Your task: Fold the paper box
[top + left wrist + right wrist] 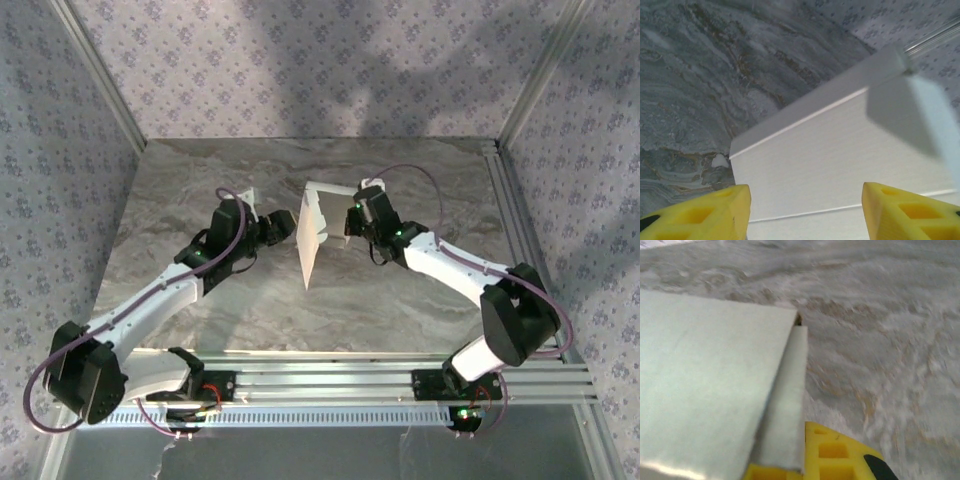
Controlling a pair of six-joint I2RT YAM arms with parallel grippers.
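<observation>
From above, the paper box (312,238) stands half-folded on edge in the middle of the table (200,190), between the left gripper (283,228) and the right gripper (350,228). Left wrist view: yellow fingers (715,215) spread either side of a white panel — released. Right wrist view: jaws clenched on a flap's edge. Best to push along the crease while that pinch steadies it; nothing visible inside the box.

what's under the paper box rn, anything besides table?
Only the marbled table; the paper box seems to stand on edge there. Its flap overlaps a yellow finger of the right gripper, hiding part of it and the table beneath.
</observation>
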